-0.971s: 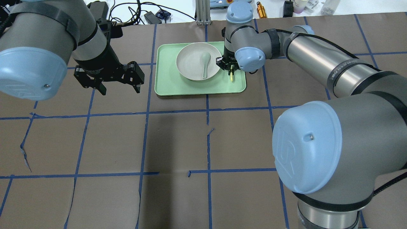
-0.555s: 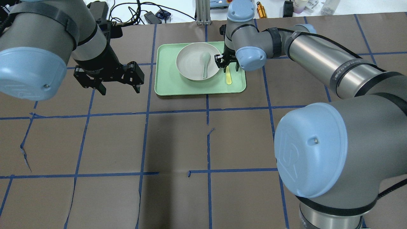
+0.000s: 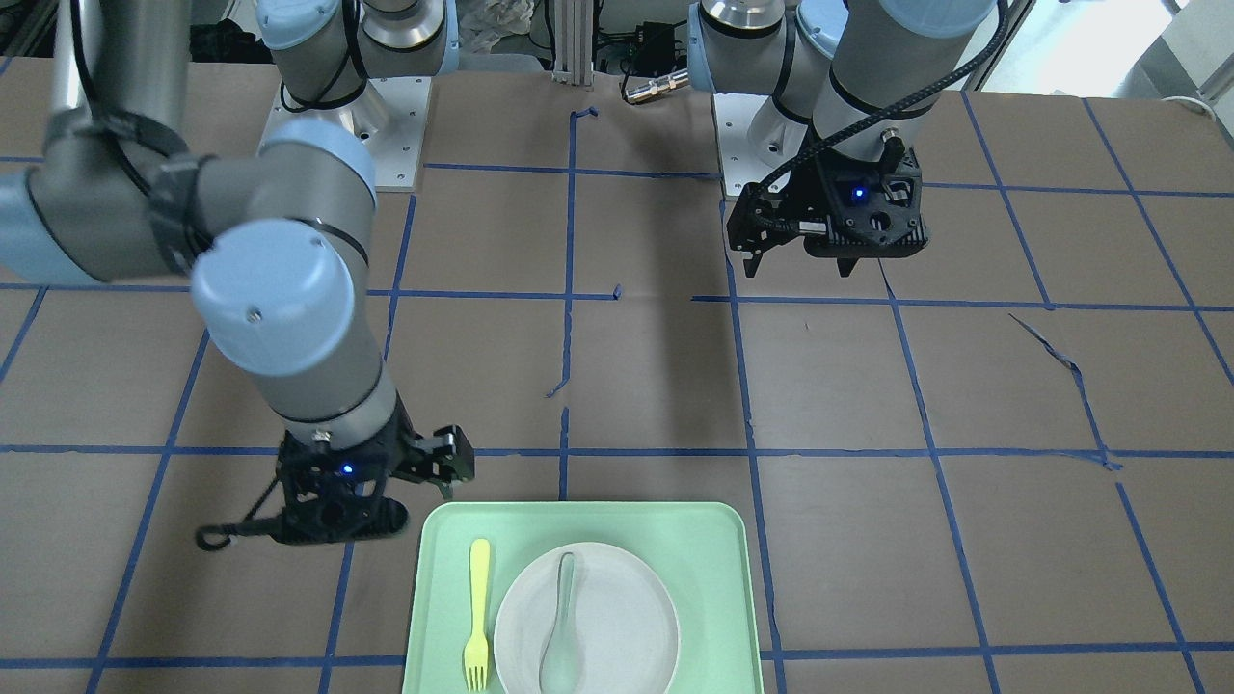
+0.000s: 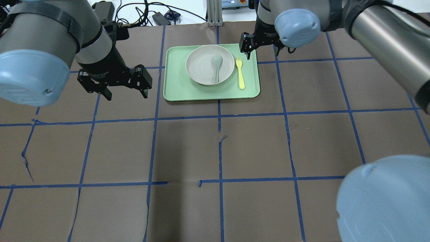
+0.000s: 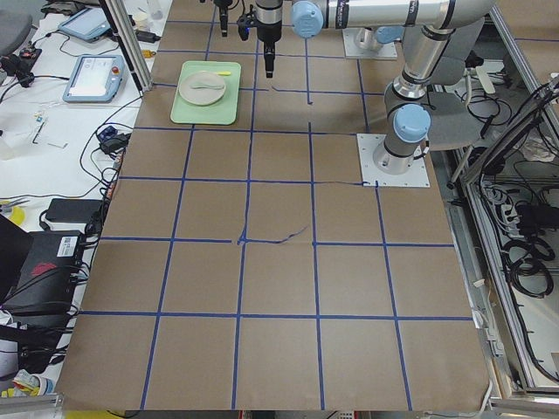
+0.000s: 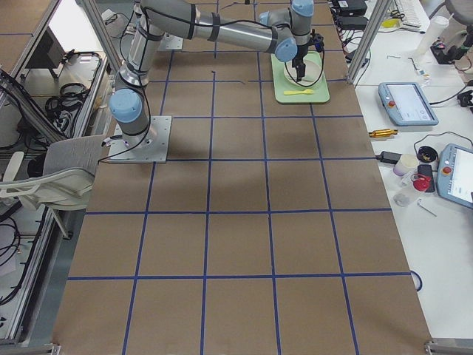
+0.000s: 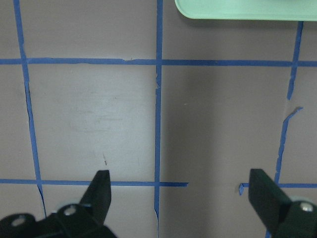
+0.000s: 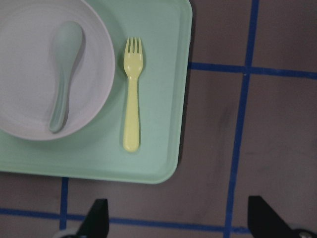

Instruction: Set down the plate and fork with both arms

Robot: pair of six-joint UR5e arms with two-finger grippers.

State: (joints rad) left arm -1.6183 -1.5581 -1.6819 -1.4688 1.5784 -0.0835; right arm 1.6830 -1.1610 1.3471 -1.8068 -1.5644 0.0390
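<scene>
Hidden: in the overhead view the right arm's light-blue joint cap covers part of the right gripper point(image 4: 262, 50). The front-facing view cuts off the lower edge of the rectangular mint-green tray point(image 4: 174, 90) and of the round off-white plate point(image 4: 201, 69). Each wrist view shows only the tips of its own jaws. The side views are too small for detail.
Fork: the small bright yellow plastic fork point(image 4: 240, 73) lies flat on the tray, just right of the plate and not touching its rim. Its tines point away from the robot.
Spoon: the pale grey-green spoon point(image 4: 216, 69) lies inside the plate.
Right jaws: apart, holding nothing, raised by the tray's right side.
Left gripper point(image 4: 126, 94): jaws apart and empty, over the brown paper-covered desk point(image 4: 255, 148) left of the tray.
Changed: a second ago the right jaws clamped the fork low over the tray, with only its handle end showing. They have since let go and risen away. The left gripper has not moved.
</scene>
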